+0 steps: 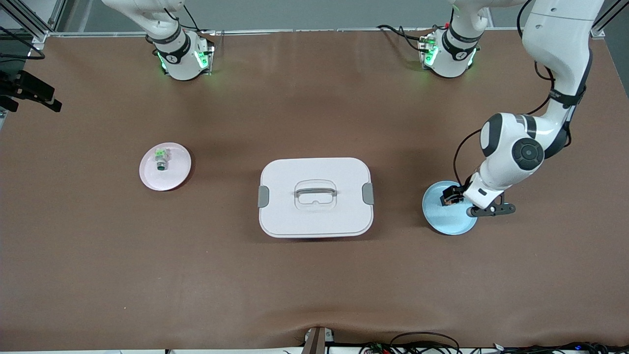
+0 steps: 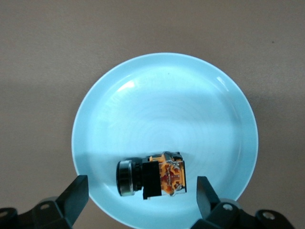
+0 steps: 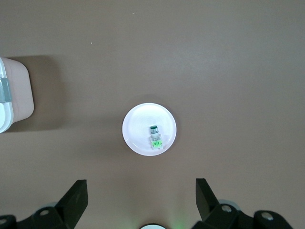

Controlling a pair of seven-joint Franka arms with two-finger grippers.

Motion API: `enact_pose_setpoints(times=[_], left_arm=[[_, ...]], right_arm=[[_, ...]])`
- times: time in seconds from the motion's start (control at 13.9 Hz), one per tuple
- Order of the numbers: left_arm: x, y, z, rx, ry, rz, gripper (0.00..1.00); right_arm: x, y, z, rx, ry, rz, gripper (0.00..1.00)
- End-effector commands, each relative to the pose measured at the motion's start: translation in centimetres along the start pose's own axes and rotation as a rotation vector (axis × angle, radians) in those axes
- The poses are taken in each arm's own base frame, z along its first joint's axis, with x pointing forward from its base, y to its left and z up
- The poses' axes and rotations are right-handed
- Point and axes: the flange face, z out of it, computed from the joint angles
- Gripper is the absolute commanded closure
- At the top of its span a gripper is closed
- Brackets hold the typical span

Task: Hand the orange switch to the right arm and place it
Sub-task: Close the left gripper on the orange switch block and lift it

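- Closing squarely on the switch (image 2: 151, 177) is what we judge this step needs: bring the left gripper (image 2: 143, 200) straight down so the fingers (image 2: 76, 195) pass either side of the body, then squeeze across the blocky part, not the round end.
- We would grip so that part of the body sticks out, since the right arm must take hold of it afterwards.
- The switch lies on its side on the blue plate (image 2: 167, 95), close to the rim, at the left arm's end of the table.
- The left gripper hangs low over that plate with its jaws spread wide and holding nothing; the switch sits between the two fingers in the left wrist view, roughly centred.
- From the front the wrist hides much of the switch (image 1: 449, 194), so we cannot tell how much height remains, perhaps little.
- The right gripper (image 3: 142, 202) waits, jaws apart and empty, high over the pink plate (image 3: 136, 129) at the right arm's end.
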Motion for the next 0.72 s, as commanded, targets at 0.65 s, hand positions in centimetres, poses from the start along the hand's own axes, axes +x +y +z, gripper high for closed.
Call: enact_pose_setpoints(times=[0.65], left_arm=[[-1.1,0.1,3.9,-0.005,-0.003,-0.025,0.26]], right_arm=[[-0.5,-0.2,-0.2,0.004,0.018,0.06,0.0]])
